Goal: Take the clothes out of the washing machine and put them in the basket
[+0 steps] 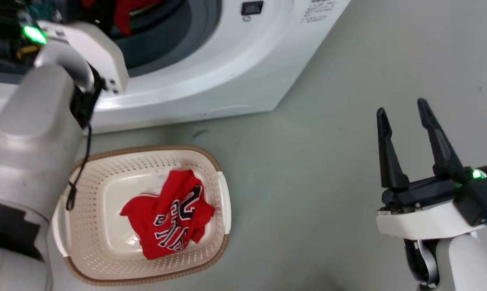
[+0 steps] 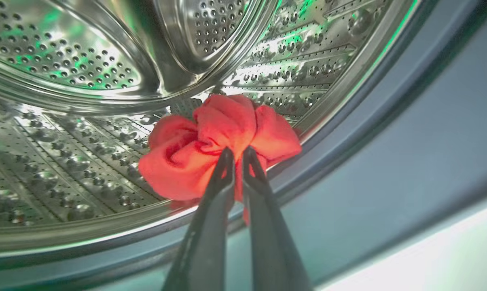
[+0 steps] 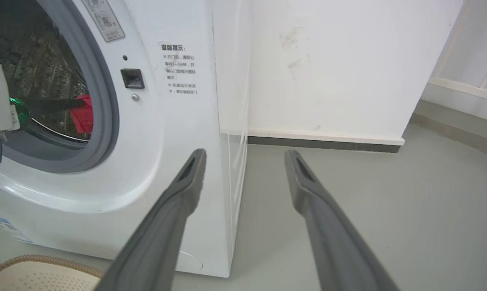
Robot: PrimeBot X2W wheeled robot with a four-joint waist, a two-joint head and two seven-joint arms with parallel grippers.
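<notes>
Red garment (image 2: 178, 157) is clamped by the left gripper (image 2: 237, 152) at the drum's (image 2: 65, 64) five o'clock, ready for withdrawal; the right gripper (image 1: 402, 106) is held open, spare.

- We find the porthole of the washing machine (image 1: 211, 81) partly blocked: our left arm (image 1: 33, 133) reaches in through its left side, but plenty of room is left beside the arm.
- Inside the washing machine, the drum (image 2: 65, 133) stands open behind and beside the red garment (image 2: 211, 141) pinched by our left gripper (image 2: 237, 155). The grey gasket (image 2: 409, 161) lies just beside the garment.
- In front of the washing machine stands the basket (image 1: 94, 190), with a second red garment (image 1: 170, 214) in its middle and bare bottom around it.
- Right of the washing machine, bare floor (image 1: 328, 101) runs to the wall (image 3: 328, 72). Our right gripper (image 1: 401, 105) hovers there, fingers spread.
</notes>
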